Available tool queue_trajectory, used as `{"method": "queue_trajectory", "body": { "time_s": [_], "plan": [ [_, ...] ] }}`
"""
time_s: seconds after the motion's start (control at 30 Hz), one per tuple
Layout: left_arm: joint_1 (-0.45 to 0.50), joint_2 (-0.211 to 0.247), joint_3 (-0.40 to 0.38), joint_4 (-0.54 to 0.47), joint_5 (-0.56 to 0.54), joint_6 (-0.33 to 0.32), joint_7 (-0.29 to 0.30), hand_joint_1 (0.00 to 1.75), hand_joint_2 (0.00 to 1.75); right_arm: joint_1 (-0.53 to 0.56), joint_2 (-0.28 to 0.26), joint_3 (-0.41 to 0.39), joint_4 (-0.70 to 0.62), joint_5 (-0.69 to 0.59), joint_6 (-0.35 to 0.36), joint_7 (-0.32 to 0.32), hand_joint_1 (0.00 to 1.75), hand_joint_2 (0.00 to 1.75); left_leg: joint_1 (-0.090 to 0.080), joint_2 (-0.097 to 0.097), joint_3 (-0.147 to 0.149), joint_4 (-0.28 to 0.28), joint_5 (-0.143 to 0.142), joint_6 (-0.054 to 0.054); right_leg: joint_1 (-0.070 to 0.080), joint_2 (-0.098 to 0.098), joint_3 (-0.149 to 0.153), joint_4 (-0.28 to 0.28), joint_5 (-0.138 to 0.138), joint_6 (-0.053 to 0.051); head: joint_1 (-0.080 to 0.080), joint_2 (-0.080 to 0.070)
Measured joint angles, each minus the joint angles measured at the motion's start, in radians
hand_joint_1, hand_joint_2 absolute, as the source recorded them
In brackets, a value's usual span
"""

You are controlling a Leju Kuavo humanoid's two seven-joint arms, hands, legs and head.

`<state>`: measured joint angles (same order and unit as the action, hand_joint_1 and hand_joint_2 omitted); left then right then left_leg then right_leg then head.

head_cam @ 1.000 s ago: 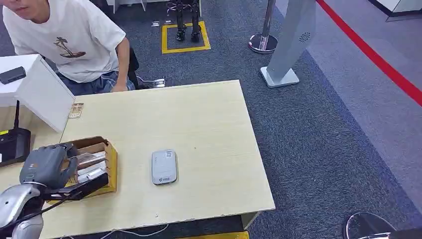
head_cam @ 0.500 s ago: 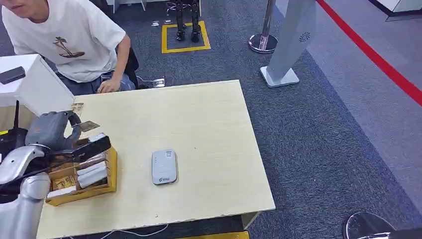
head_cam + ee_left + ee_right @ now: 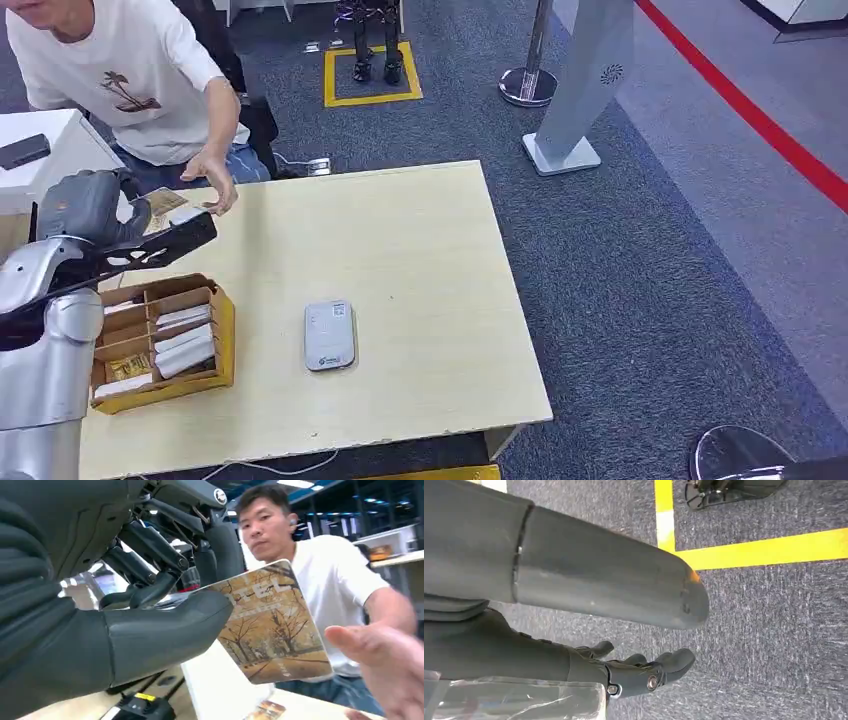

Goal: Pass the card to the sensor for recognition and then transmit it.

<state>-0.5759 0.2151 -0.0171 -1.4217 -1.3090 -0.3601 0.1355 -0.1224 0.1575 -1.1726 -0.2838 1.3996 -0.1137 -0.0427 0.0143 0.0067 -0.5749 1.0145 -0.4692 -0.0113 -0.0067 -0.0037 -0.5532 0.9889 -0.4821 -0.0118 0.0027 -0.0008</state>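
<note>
**Mia:** Grey fingers are pinching a card (image 3: 272, 625)! See, the left hand (image 3: 90, 208) has it between its thick thumb (image 3: 165, 630) and the dark fingers (image 3: 145, 560).

**Tom:** Where is the card?

**Mia:** Up in the air, over the far left corner of the table (image 3: 420, 250). It has brown autumn trees on it. It is held out toward a person (image 3: 120, 70) in a white shirt.

**Tom:** Is the person touching it?

**Mia:** No. The person's hand (image 3: 212, 180) is open and reaching, very near the card, but not on it.

**Tom:** What is that little grey box in the middle of the table?

**Mia:** That is the sensor (image 3: 330, 335). It lies flat, well apart from the card.

**Tom:** And the yellow thing?

**Mia:** A tray (image 3: 225, 345) with little rooms. More cards lie in it. It sits near the left edge, below the left hand.

**Tom:** What about the other hand?

**Mia:** The right hand (image 3: 624, 672) hangs down over the blue carpet (image 3: 774, 630), by a yellow line (image 3: 764, 550). Its fingers are curled a bit but apart, and it holds nothing.

**Tom:** Anything else on the table?

**Mia:** One more small card (image 3: 265, 711) lies flat near the far left corner.
</note>
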Motion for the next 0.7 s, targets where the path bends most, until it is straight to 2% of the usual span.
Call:
{"method": "queue_trajectory", "body": {
  "time_s": [0.2, 0.4, 0.43, 0.6, 0.63, 0.7],
  "plan": [
    [-0.053, -0.041, 0.078, 0.141, -0.100, 0.037, 0.007, 1.75, 1.75, -0.013, 0.000, 0.017, 0.004, 0.016, 0.001, 0.011, 0.00, 1.75, 0.000, -0.001, 0.000, 0.000, 0.000, 0.000, 0.000, 0.000, 0.000, 0.000, 0.000, 0.000, 0.000, 0.000],
    [-0.082, -0.083, 0.121, 0.223, -0.142, 0.048, -0.009, 1.75, 1.75, -0.016, 0.000, 0.019, 0.004, 0.015, 0.000, 0.012, 0.00, 1.75, 0.000, -0.001, 0.000, 0.000, 0.000, 0.000, 0.000, 0.000, 0.000, 0.000, 0.000, 0.000, 0.000, 0.000],
    [-0.087, -0.088, 0.124, 0.233, -0.149, 0.046, -0.013, 0.00, 1.75, -0.016, 0.000, 0.019, 0.004, 0.014, 0.000, 0.012, 0.00, 1.75, 0.000, 0.000, 0.000, 0.000, 0.000, 0.000, 0.000, 0.000, 0.000, 0.000, 0.000, 0.000, 0.000, 0.000],
    [-0.120, -0.114, 0.140, 0.282, -0.184, 0.067, -0.023, 0.00, 1.75, -0.012, 0.000, 0.019, 0.004, 0.006, -0.002, 0.010, 0.00, 1.75, 0.000, 0.000, 0.000, 0.001, 0.000, 0.000, 0.000, 0.000, 0.000, 0.000, 0.000, 0.000, 0.000, 0.000],
    [-0.125, -0.120, 0.141, 0.286, -0.188, 0.069, -0.023, 0.00, 0.00, -0.011, 0.000, 0.019, 0.004, 0.005, -0.002, 0.009, 0.00, 1.75, 0.000, 0.000, 0.000, 0.001, 0.000, 0.000, 0.000, 0.000, 0.000, 0.000, 0.000, 0.000, 0.000, 0.000],
    [-0.131, -0.130, 0.146, 0.294, -0.193, 0.069, -0.023, 0.00, 0.00, -0.010, 0.000, 0.019, 0.004, 0.004, -0.002, 0.006, 0.00, 1.75, 0.000, 0.000, 0.000, 0.001, 0.000, 0.000, 0.000, 0.000, 0.000, 0.000, 0.000, 0.000, 0.000, 0.000]
  ]
}}
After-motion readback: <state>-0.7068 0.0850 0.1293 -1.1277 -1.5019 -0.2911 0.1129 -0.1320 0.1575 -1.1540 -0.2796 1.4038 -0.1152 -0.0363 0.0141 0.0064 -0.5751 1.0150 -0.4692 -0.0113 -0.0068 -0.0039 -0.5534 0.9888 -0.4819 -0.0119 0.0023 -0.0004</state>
